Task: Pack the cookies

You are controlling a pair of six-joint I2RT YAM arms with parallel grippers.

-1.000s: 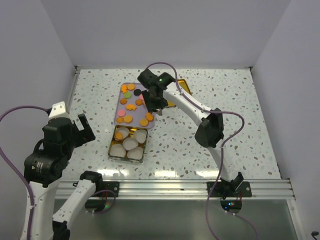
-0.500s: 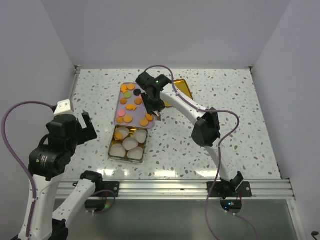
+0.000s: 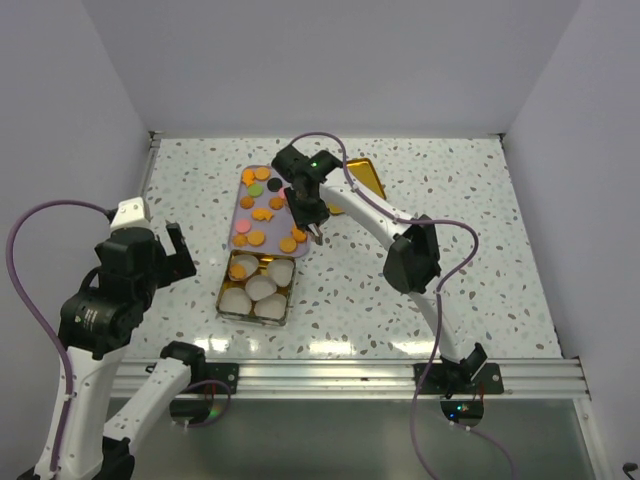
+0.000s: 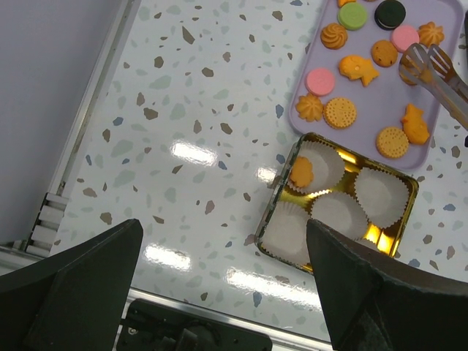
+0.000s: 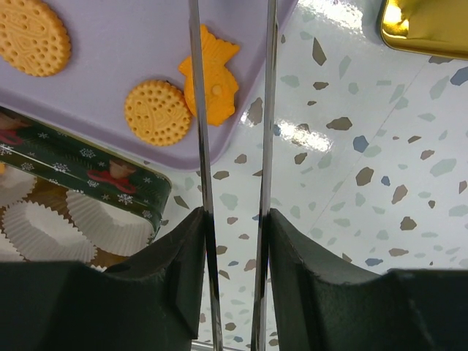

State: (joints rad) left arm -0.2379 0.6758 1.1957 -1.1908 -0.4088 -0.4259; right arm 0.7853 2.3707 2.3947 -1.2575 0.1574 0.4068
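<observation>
The cookies (image 3: 262, 208) lie on a purple tray (image 3: 243, 203); they are mostly orange, with a few pink, green and black ones. My right gripper (image 3: 305, 203) is shut on metal tongs (image 5: 267, 110), at the tray's near right corner. The tong blades stand apart. An orange fish-shaped cookie (image 5: 219, 80) lies on the tray, partly under the left blade and reaching into the gap, beside a round cookie (image 5: 156, 111). One orange cookie (image 4: 300, 172) sits in a paper cup in the tin (image 4: 409, 191). My left gripper (image 4: 223, 292) is open and empty, high above the table's near left.
The open tin (image 3: 226, 300) holds several white paper cups and lies just in front of the tray. Its gold lid (image 3: 365, 178) lies behind the right arm, right of the tray. White walls close in the left, back and right sides.
The right gripper with the tongs has come down slightly over the tray's near right corner. The left arm has shifted a little to the right.
</observation>
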